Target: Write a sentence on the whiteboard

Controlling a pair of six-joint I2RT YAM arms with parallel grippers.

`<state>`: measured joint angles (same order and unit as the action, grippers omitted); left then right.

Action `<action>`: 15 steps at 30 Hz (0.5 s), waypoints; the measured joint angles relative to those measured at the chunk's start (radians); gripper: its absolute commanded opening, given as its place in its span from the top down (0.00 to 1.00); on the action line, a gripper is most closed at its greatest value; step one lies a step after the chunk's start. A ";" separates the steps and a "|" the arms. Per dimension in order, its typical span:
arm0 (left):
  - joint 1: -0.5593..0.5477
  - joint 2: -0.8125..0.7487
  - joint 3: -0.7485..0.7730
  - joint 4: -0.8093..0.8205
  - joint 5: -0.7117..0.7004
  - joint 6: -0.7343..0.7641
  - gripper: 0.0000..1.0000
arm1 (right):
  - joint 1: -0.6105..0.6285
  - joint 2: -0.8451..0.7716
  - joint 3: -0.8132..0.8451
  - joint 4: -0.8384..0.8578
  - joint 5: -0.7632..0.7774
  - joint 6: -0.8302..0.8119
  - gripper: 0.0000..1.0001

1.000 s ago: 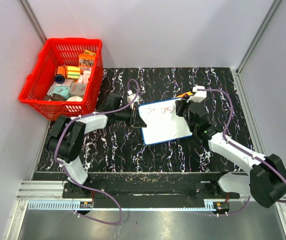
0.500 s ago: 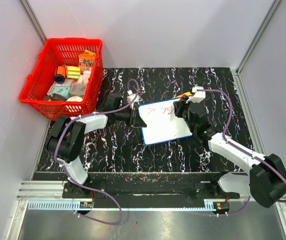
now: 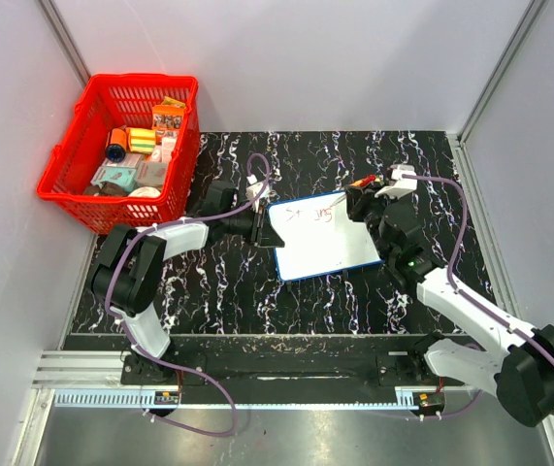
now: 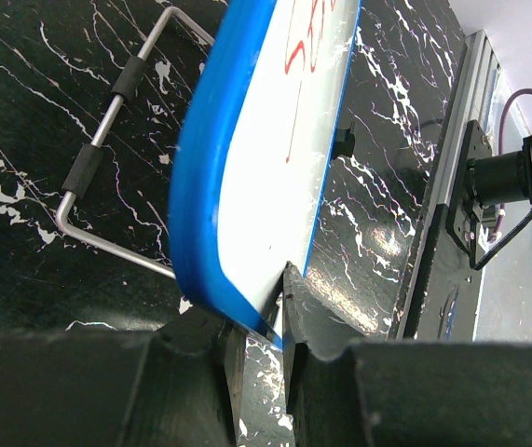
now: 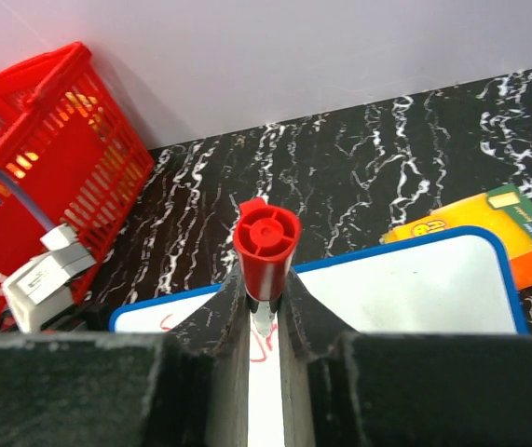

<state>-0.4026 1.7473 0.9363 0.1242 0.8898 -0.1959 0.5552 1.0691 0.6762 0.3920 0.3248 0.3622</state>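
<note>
Rising: right claw (image 3: 359, 201), red marker (image 5: 266, 235) | left claw (image 4: 273, 312) pinching whiteboard (image 3: 323, 245)

White-shelled arms (image 3: 165, 236), black joints (image 3: 121, 267) — looping purple cables (image 3: 463, 216), black jaws

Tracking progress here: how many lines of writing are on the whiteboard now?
1: a red scrawl along the far edge of the whiteboard, just left of the right gripper; the arm may hide more.
</note>
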 measured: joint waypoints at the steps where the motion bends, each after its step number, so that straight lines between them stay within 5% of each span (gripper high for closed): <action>1: 0.000 0.000 0.000 0.000 0.000 0.000 1.00 | -0.003 0.003 0.002 0.000 0.006 -0.005 1.00; 15: 0.000 0.000 0.000 0.000 0.000 0.001 1.00 | -0.040 0.082 0.021 -0.023 0.032 -0.041 1.00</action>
<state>-0.4030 1.7473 0.9363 0.1246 0.8898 -0.1947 0.5148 1.1511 0.6968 0.3687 0.3565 0.3210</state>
